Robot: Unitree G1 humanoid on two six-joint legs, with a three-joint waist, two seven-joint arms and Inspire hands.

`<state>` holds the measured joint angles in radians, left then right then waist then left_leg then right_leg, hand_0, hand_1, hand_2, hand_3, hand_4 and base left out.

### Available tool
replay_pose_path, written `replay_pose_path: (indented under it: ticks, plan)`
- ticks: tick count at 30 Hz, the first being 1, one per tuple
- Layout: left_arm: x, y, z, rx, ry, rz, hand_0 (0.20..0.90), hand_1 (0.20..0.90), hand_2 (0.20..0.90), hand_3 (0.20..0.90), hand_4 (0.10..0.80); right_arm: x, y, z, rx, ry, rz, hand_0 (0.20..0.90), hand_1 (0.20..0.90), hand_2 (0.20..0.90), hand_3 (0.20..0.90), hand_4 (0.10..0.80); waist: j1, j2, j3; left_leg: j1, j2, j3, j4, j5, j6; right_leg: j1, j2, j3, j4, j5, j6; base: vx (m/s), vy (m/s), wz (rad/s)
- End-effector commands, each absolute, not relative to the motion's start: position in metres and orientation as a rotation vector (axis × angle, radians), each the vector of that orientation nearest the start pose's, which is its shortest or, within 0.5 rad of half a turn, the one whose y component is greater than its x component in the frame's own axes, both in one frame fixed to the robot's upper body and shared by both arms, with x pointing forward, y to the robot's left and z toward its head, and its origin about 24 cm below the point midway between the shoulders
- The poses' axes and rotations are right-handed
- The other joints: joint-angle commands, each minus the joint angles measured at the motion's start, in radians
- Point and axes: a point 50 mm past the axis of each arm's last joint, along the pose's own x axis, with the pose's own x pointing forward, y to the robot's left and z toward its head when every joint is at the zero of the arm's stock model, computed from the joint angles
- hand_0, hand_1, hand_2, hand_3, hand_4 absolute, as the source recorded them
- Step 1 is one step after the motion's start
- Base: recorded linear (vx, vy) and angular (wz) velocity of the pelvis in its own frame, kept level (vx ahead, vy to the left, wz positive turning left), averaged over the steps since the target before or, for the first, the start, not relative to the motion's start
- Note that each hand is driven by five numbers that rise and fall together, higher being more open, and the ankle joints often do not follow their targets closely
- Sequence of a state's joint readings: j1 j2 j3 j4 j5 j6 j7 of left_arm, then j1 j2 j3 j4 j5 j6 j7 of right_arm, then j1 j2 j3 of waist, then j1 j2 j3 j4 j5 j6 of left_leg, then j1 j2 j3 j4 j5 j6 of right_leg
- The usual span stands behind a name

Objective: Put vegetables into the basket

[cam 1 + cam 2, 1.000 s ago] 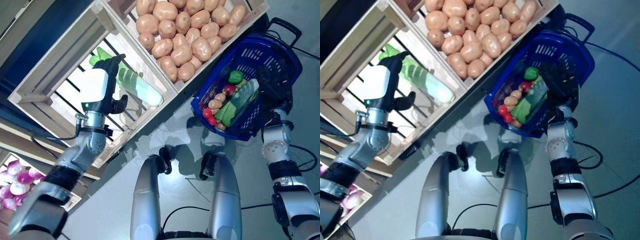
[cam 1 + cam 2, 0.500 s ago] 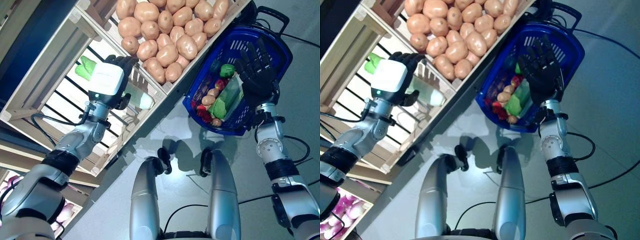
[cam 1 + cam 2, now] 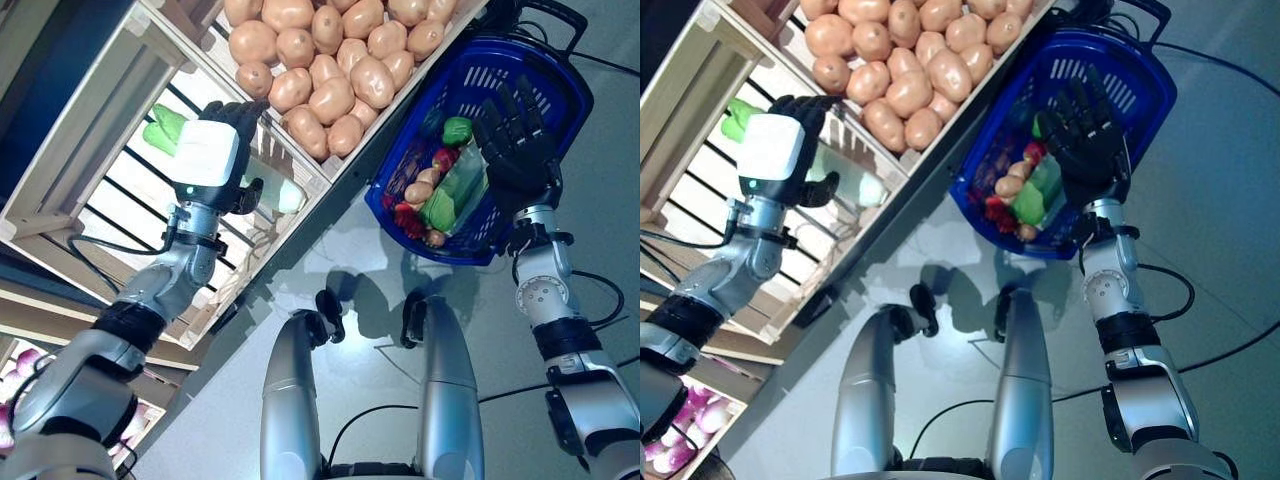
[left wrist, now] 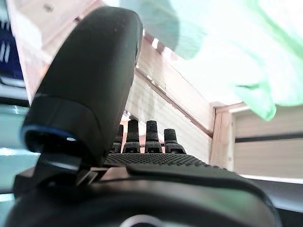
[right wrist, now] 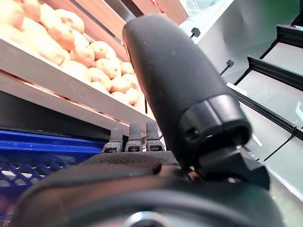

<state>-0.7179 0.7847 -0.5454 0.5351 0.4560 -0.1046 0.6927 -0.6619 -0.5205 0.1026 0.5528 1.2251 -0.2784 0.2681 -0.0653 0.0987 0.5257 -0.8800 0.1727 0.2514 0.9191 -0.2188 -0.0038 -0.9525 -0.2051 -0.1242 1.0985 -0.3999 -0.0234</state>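
left hand: left hand (image 3: 215,150) with a white back cover is inside the slatted pale wooden crate (image 3: 75,130), fingers straight and relaxed, holding nothing.
target: long pale-green leafy vegetable, cabbage-like, (image 3: 275,190) lies on the crate slats, right under and past the left hand's fingertips; darker green end (image 3: 165,125) sticks out on the hand's outer side, whitish end on its thumb side.
contact: cannot tell if the fingers touch it; the left wrist view shows only a pale green blur beyond them.
long axis: runs across the left hand's fingers, not along them, roughly parallel to the crate's divider wall. My read: a wrap from above suits it better than an end grab.
nearer hand: left, clearly. Right is well apart, over at the basket.
right hand: dark right hand (image 3: 515,150) is spread flat over the rim of the blue plastic shopping basket (image 3: 545,95), fingers straight, empty.
basket contents: 1 green pepper (image 3: 457,130), a long green leafy piece (image 3: 450,195), small red items (image 3: 405,215) and brownish tubers (image 3: 418,192), all piled at the low end next to the right hand.
next crate: brown potatoes (image 3: 335,60), full, between the 2 hands.
stage: judged as pre-grasp on the next vegetable.
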Motion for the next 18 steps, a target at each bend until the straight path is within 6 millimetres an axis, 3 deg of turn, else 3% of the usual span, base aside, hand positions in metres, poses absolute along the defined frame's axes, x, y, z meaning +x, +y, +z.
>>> replay_pose_path:
  ticks: [1,8,18]
  plan:
    - [0.35,0.279,0.206,1.19,-0.601,0.693,0.9,0.9,0.9,0.9,0.8,0.35,-0.226,0.217,0.626,-0.686,0.333,0.9,0.9,0.9,0.9,0.8,-0.024,-0.011,-0.006,0.069,-0.027,0.056,0.054,-0.144,0.023,0.059,0.016,-0.014,-0.12,0.107,0.015,0.0,0.0,0.0]
    - [0.338,0.267,0.21,1.16,-0.818,0.718,0.9,0.9,0.9,0.9,0.8,0.347,-0.224,0.207,0.644,-0.681,0.313,0.9,0.9,0.9,0.9,0.8,-0.009,-0.024,-0.006,0.044,-0.033,0.035,0.067,-0.152,0.021,0.046,0.014,-0.027,-0.11,0.105,0.017,-0.001,-0.027,0.05]
    - [0.33,0.269,0.207,1.146,-0.884,0.71,0.9,0.9,0.9,0.9,0.8,0.346,-0.231,0.198,0.668,-0.656,0.275,0.9,0.9,0.9,0.9,0.8,-0.002,-0.028,-0.006,0.032,-0.038,0.019,0.075,-0.154,0.017,0.04,0.012,-0.035,-0.104,0.104,0.019,0.0,-0.003,0.0]
